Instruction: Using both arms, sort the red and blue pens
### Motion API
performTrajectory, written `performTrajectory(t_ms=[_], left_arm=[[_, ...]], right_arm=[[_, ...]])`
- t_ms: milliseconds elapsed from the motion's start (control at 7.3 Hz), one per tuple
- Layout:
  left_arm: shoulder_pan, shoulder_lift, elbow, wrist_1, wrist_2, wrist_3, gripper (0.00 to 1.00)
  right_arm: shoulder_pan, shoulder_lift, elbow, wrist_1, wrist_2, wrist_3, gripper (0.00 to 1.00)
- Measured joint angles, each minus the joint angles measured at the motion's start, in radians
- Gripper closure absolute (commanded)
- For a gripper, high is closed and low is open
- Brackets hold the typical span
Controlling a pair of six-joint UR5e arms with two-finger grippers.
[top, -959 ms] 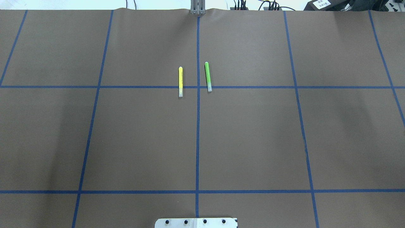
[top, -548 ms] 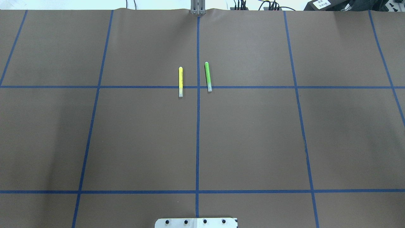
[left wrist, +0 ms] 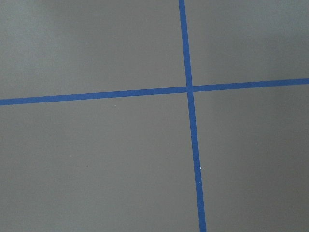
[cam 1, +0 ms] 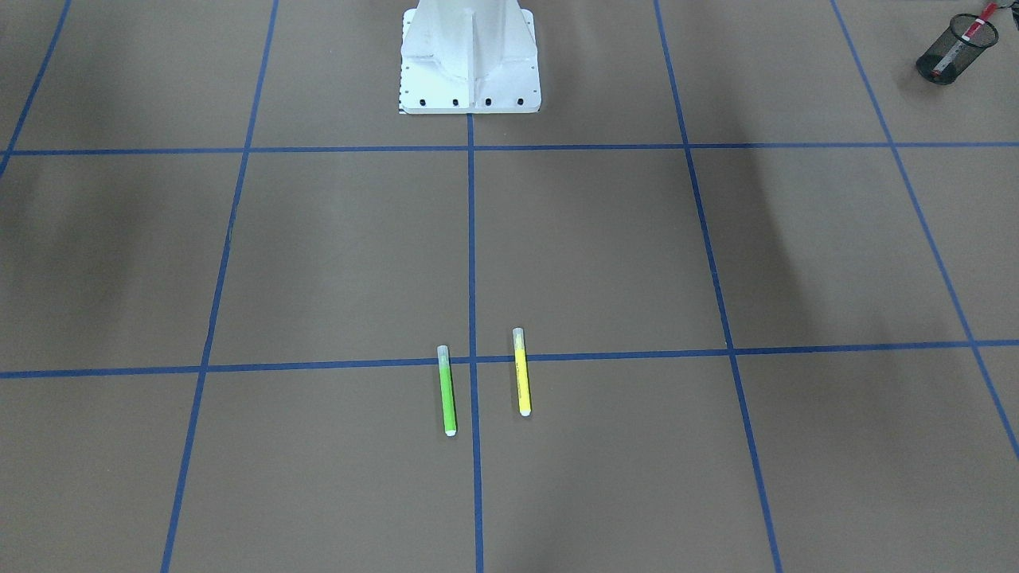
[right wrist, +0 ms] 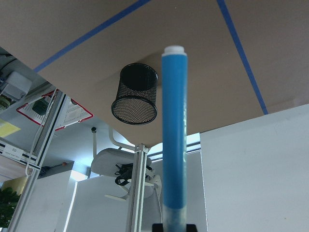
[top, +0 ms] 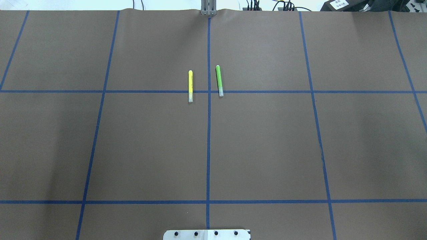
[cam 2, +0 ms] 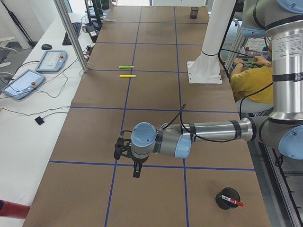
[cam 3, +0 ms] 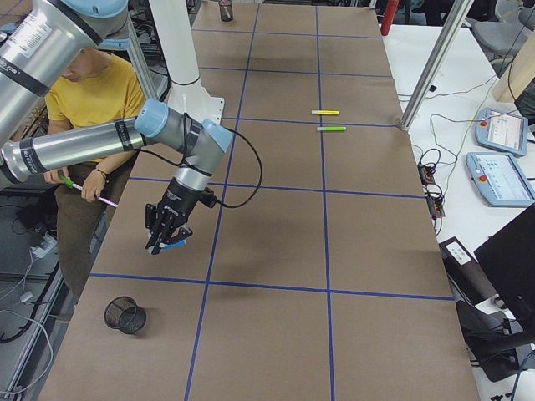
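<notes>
The blue pen runs up the middle of the right wrist view, its lower end clamped in my right gripper, which is shut on it. From the table's right end, that gripper hangs over the brown table near its edge, short of a black mesh cup. The red pen stands in another black mesh cup on my left side. My left gripper hovers over a tape cross, some way from that cup. I cannot tell whether it is open or shut.
A yellow marker and a lime-green marker lie side by side at the table's centre line. The white pedestal stands at my base. A person in a yellow shirt sits beside the table.
</notes>
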Motion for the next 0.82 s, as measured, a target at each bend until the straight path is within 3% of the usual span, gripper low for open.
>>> performTrajectory(t_ms=[274, 411, 822], left_arm=[[0.000, 0.004, -0.002, -0.014, -0.010, 0.000, 0.00], [0.000, 0.010, -0.002, -0.027, -0.014, 0.000, 0.00], [0.001, 0.023, -0.003, -0.050, -0.019, 0.000, 0.00]], right_arm=[[0.000, -0.132, -0.174, 0.322, -0.002, -0.002, 1.00], [-0.001, -0.160, -0.233, 0.389, 0.000, -0.005, 1.00], [-0.002, -0.204, -0.288, 0.390, 0.033, -0.010, 1.00]])
